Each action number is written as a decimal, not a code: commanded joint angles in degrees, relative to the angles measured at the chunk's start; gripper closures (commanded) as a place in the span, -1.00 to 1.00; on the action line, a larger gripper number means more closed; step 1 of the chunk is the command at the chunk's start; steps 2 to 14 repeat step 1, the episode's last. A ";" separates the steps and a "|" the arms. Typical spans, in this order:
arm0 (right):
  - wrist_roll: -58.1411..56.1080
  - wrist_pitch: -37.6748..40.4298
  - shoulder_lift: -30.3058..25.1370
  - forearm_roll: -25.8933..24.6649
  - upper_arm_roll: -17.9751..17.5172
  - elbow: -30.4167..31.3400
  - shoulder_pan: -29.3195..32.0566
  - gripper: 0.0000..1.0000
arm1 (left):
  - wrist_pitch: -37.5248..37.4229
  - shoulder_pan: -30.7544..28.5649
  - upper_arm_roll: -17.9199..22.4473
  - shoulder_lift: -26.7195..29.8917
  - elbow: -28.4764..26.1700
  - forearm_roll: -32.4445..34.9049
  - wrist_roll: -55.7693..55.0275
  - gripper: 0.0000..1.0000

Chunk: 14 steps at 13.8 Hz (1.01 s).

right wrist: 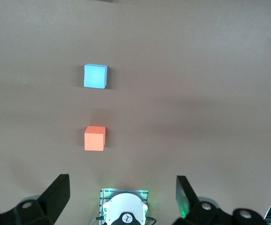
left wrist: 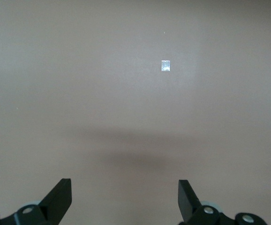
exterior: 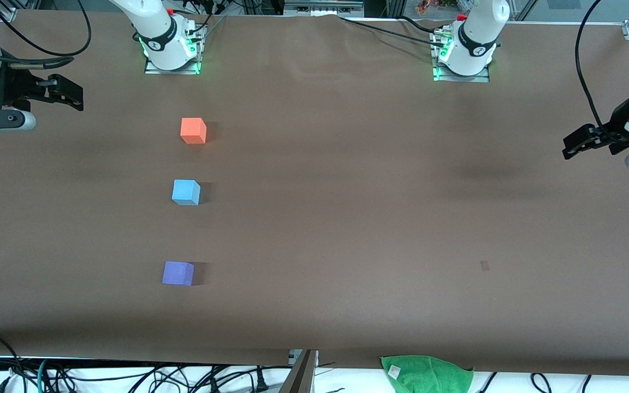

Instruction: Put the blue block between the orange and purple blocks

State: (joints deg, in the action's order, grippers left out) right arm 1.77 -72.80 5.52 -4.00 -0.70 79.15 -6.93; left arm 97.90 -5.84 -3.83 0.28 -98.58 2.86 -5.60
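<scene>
Blue block (exterior: 186, 192) on table (exterior: 347, 218), between orange block (exterior: 193, 130) at its 12 o'clock and purple block (exterior: 178, 273) at its 6 o'clock (touching neither) | right gripper (exterior: 69, 95) released, empty, over right arm's end | left gripper (exterior: 576, 143) released, empty, over left arm's end

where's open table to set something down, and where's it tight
Open: the brown table from the block column toward the left arm's end, holding only a small mark. Tight: the column of orange block, blue block and purple block, apart with bare gaps between.
</scene>
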 commanded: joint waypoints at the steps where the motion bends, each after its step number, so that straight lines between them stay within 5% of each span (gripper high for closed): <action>1: -0.54 0.20 -0.16 0.93 -0.71 -0.14 0.86 -1.00 | -1.48 0.04 -0.30 -0.72 1.81 1.09 -0.38 -1.00; 14: -0.54 0.20 -0.16 0.93 -0.71 -0.14 0.86 -1.00 | -1.48 0.04 -0.30 -0.72 1.81 1.09 -0.38 -1.00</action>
